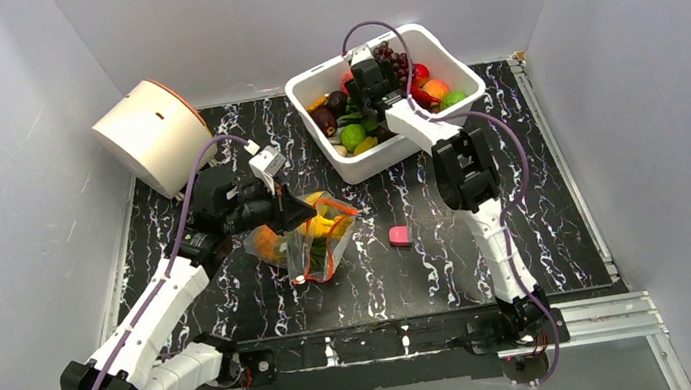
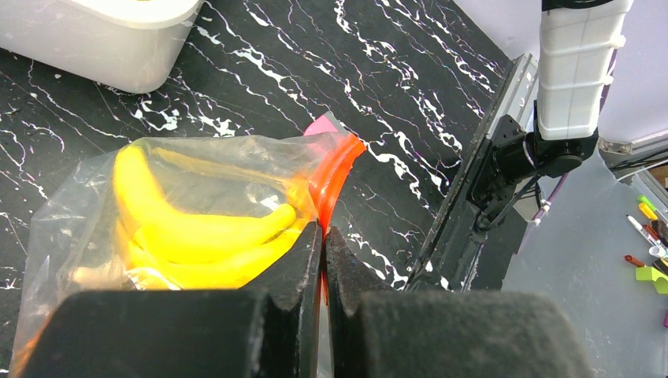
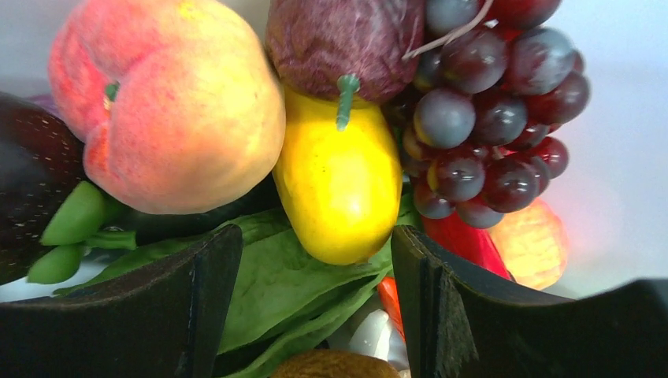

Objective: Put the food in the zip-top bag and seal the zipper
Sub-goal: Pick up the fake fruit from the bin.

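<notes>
The zip-top bag stands on the black marbled table, held up by its mouth. My left gripper is shut on the red-orange zipper at the bag's edge. Inside the bag lie a yellow banana bunch and an orange fruit. My right gripper is down in the white bin, open, its fingers on either side of the lower tip of a yellow fruit without touching it. Around that fruit lie a peach, a dark purple fruit and a bunch of grapes.
A small pink block lies on the table right of the bag. A pale round container lies tipped at the back left. Green leaves and a brown fruit sit under the right gripper. Grey walls enclose the table.
</notes>
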`<action>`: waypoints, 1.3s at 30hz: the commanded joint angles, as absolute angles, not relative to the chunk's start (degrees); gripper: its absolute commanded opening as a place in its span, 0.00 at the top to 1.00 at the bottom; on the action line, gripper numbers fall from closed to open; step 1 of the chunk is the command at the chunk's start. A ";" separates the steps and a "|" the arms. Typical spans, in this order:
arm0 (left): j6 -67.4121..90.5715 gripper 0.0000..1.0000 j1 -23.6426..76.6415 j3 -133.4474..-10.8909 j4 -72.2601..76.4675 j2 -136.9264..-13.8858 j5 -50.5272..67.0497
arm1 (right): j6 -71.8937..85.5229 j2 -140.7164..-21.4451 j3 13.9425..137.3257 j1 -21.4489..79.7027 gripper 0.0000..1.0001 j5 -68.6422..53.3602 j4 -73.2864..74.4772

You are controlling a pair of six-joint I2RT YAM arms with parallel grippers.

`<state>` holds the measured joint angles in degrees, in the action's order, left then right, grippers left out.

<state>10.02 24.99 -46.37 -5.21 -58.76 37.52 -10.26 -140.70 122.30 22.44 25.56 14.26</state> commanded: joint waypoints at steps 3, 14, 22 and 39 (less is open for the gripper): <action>8.71 1.00 25.22 -46.48 -4.92 -57.45 38.26 | -13.91 -143.26 125.77 22.17 0.31 29.81 7.26; 8.53 1.00 25.22 -46.46 -5.01 -57.39 37.89 | -17.45 -145.02 126.12 21.87 0.42 29.11 2.84; 8.17 1.00 25.22 -46.18 -4.99 -56.23 36.88 | -17.98 -144.90 126.07 21.82 0.56 28.57 3.45; 7.59 1.00 25.22 -45.87 -5.32 -54.71 34.40 | -12.66 -131.00 111.08 22.51 0.70 28.35 1.24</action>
